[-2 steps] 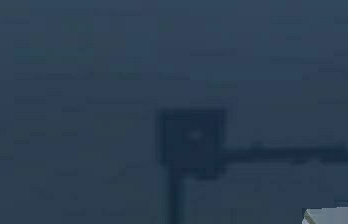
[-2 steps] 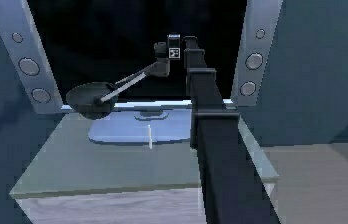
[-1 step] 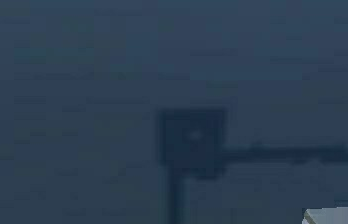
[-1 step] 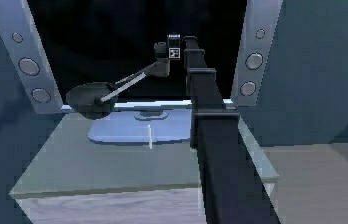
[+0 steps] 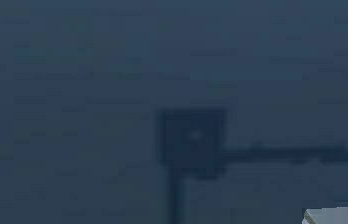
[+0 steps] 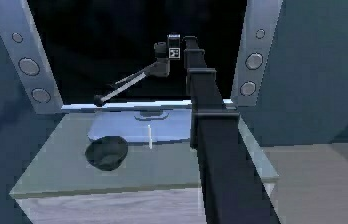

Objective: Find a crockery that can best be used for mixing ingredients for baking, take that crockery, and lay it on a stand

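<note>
The dark round bowl-like thing (image 6: 107, 153) lies on the pale grey bench (image 6: 52, 178), beside the flat base of the TV-like screen. The end effector (image 6: 102, 98) hangs near it; I cannot tell whether it holds anything. I think the dark square arm (image 6: 217, 140) should retract a little and lower slowly onto the rim.

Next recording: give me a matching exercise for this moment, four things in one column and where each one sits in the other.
Things:
1. dark round thing
2. arm
3. gripper
4. dark square

Places:
A. on the blue wall in the forward view
B. rising from the arm side view's bottom edge
C. lying on the pale countertop
D. in front of the dark screen, fingers toward the picture's left

Pairs: 1-C, 2-B, 3-D, 4-A
</note>
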Robot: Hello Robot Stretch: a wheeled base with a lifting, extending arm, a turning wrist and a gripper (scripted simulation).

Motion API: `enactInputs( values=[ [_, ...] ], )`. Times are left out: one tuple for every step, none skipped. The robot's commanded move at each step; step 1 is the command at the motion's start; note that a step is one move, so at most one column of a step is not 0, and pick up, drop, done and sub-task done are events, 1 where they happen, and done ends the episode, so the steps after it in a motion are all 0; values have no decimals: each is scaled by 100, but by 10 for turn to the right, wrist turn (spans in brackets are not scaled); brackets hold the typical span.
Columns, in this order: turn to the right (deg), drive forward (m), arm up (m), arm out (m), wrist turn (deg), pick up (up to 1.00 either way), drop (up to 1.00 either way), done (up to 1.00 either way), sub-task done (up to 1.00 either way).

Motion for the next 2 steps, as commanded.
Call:
enactInputs(
  values=[
    [0,0,0,-10,0,0,0,0,0],
    [0,0,0,0,0,0,0,100,0]
  ],
)
